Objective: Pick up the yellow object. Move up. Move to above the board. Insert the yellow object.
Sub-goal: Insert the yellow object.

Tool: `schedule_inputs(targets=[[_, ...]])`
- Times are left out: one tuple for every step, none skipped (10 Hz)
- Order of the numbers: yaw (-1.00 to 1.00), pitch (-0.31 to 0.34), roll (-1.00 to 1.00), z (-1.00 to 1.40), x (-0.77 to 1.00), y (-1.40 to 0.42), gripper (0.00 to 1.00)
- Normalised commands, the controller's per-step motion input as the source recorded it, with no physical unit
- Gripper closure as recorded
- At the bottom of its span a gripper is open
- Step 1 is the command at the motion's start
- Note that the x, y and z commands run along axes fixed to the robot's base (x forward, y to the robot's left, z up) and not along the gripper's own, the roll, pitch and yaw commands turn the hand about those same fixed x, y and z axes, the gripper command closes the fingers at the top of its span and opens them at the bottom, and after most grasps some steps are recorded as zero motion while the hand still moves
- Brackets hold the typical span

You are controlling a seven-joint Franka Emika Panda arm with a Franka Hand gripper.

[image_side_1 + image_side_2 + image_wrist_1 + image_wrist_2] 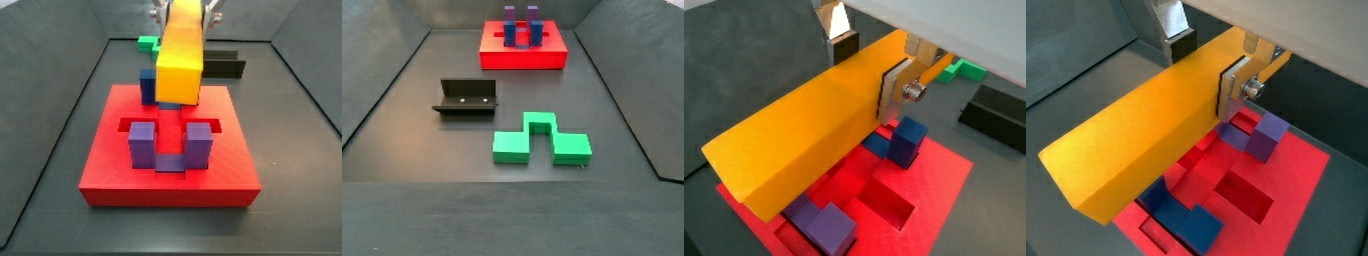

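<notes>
1. You already have the yellow object off the worktop. In both wrist views the fingers press flat against its sides with no gap, so the gripper is clamped on it.

2. The lift and the carry look done too. In a side view the yellow object hangs over the board, above the gap between the blue blocks at the far side and the purple blocks nearer the camera, and it appears clear of them.

3. What is left is the insertion. The yellow object touches nothing but the fingers, and the recessed slots below it are bare in both wrist views.

4. The yellow object's long axis lies roughly level, tipped a little perhaps. In a side view one end face points towards the camera and the length runs away from it, along the channel between the block pairs.

5. The grip sits near the middle of the yellow object, so its length sticks out past the fingers on both sides over the board.

6. Whether the long axis is square with the slot I cannot tell; check that before you lower.

7. The green notched block and the fixture stand well apart from the board.
</notes>
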Motion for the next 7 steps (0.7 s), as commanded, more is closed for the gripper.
schedule_inputs(targets=[[-0.01, -0.007, -0.32, -0.18, -0.05, 0.00, 1.00], [0.00, -0.004, -0.29, -0.14, 0.00, 0.00, 1.00], [0.00, 0.000, -0.19, -0.16, 0.03, 0.00, 1.00], [0.00, 0.000, -0.06, -0.25, 0.15, 0.00, 1.00], [0.00, 0.000, 0.00, -0.34, 0.16, 0.00, 1.00], [0.00, 0.000, 0.03, -0.37, 0.13, 0.00, 1.00], [0.00, 0.000, 0.08, -0.37, 0.15, 0.00, 1.00]])
